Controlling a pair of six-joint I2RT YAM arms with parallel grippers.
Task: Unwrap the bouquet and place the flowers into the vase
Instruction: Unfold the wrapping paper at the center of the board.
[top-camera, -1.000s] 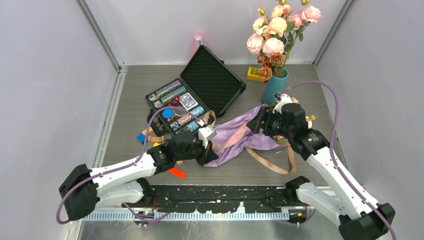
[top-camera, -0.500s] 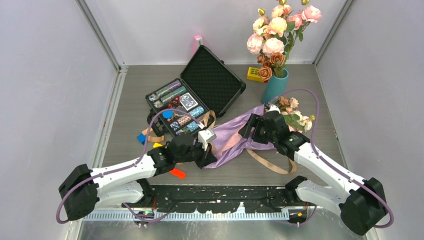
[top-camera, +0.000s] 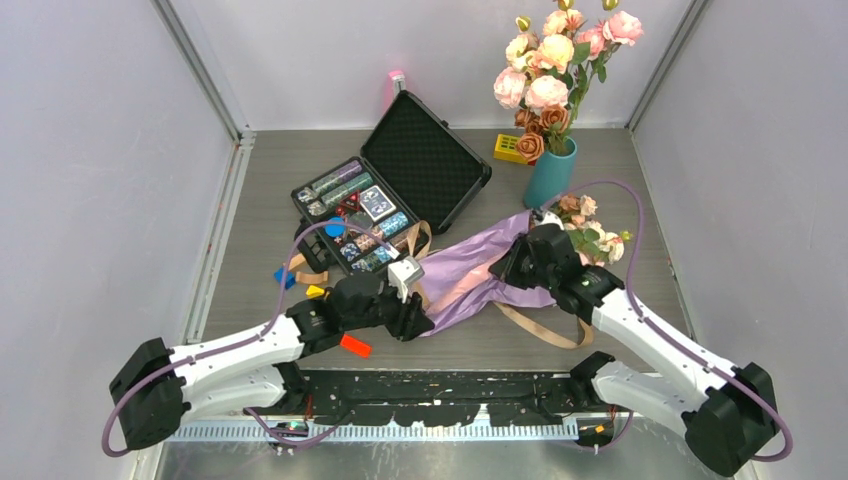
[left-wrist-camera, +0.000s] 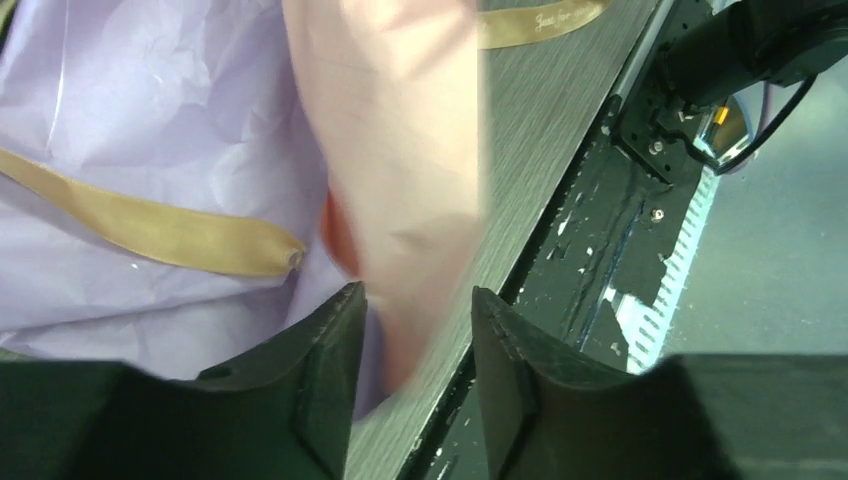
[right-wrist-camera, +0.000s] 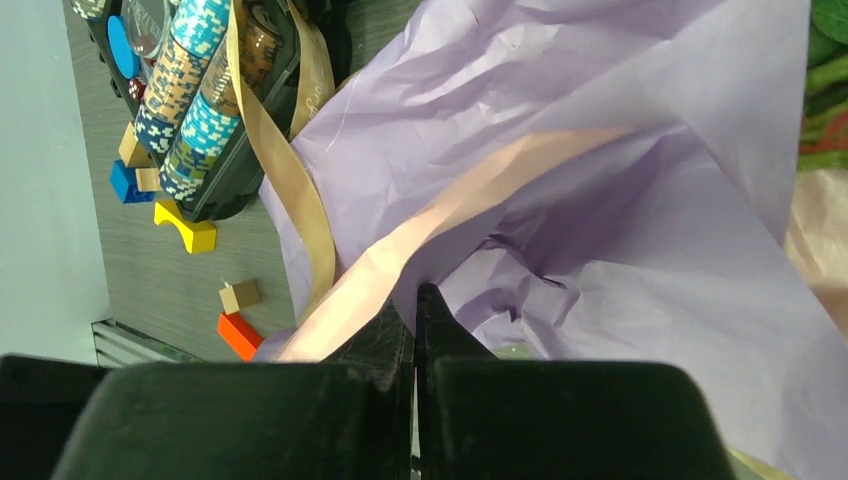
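The bouquet's crinkled lilac paper (top-camera: 470, 272) lies spread open mid-table, with pink lining and a tan ribbon (left-wrist-camera: 150, 232) across it. The flowers (top-camera: 592, 238), small pink and peach roses with green leaves, lie at its right end, below the teal vase (top-camera: 550, 175). The vase holds a bigger bunch of pink-cream roses. My left gripper (top-camera: 420, 318) sits at the paper's near-left corner; in its wrist view the fingers (left-wrist-camera: 335, 340) stand apart with blurred pink paper (left-wrist-camera: 410, 150) in the gap. My right gripper (top-camera: 508, 265) is shut, pinching a fold of lilac paper (right-wrist-camera: 600, 150) at its tips (right-wrist-camera: 414, 295).
An open black case (top-camera: 425, 160) with poker chips stands behind the paper. Small coloured blocks lie near the left arm, among them an orange one (top-camera: 353, 346). A yellow block (top-camera: 508, 148) sits beside the vase. Loose ribbon (top-camera: 545, 332) loops toward the front edge.
My right gripper came down and closed on the lilac paper. My left gripper has opened, and its arm slid slightly toward the near edge.
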